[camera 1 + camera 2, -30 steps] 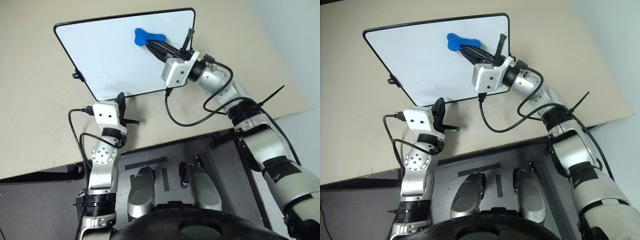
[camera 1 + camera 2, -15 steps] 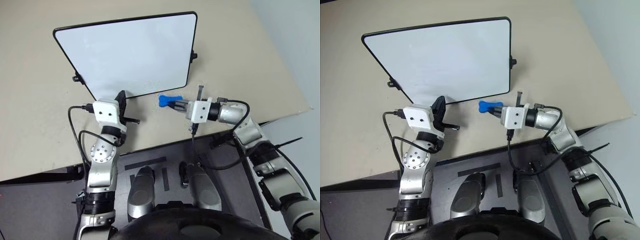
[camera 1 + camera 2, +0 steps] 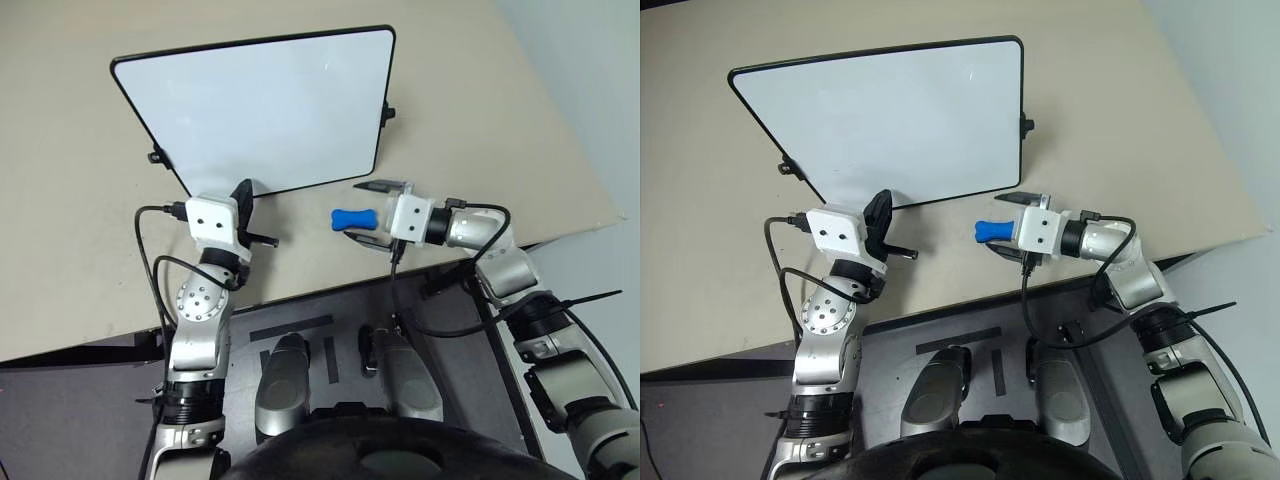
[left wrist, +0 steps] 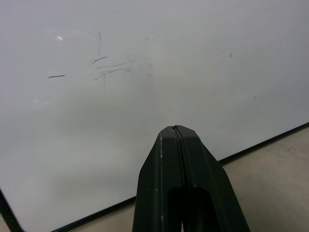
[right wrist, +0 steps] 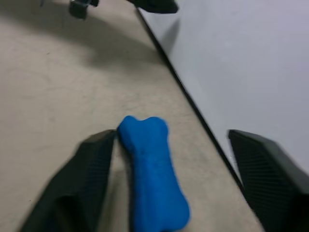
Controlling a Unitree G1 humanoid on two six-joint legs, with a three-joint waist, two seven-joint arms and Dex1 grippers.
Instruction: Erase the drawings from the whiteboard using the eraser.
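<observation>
Right gripper [image 3: 362, 212]: I see its two black fingers spread wide apart, gripping nothing. One finger [image 5: 84, 179] lies close along the side of the eraser; the other finger [image 5: 270, 166] stands over by the board's edge.

Eraser [image 3: 351, 219]: bright blue and bone-shaped, lying flat on the tabletop between my right gripper's open fingers, with its far end poking out past the fingertips. It sits just off the whiteboard, beside the near right part of the frame, not on the white surface.

Left gripper [image 4: 177, 129]: my left wrist view shows its fingers pressed together with only a thin seam between them, and nothing clamped in them. From the head camera I see the tip at the board's near lower edge; I cannot tell whether it touches the frame.

Whiteboard [image 3: 262, 105]: large, white, with a thin black frame and rounded corners, propped up at a tilt on the table ahead of both arms, turned at a slant. A small black clip [image 3: 387, 113] sticks out on its right side and another [image 3: 155, 156] on its left.

Drawings: I see no red loop on the board. My left wrist view shows only a few faint grey scratchy marks [image 4: 108, 67] on the white surface.

Table [image 3: 60, 200]: plain beige top, carrying the board and the eraser.
</observation>
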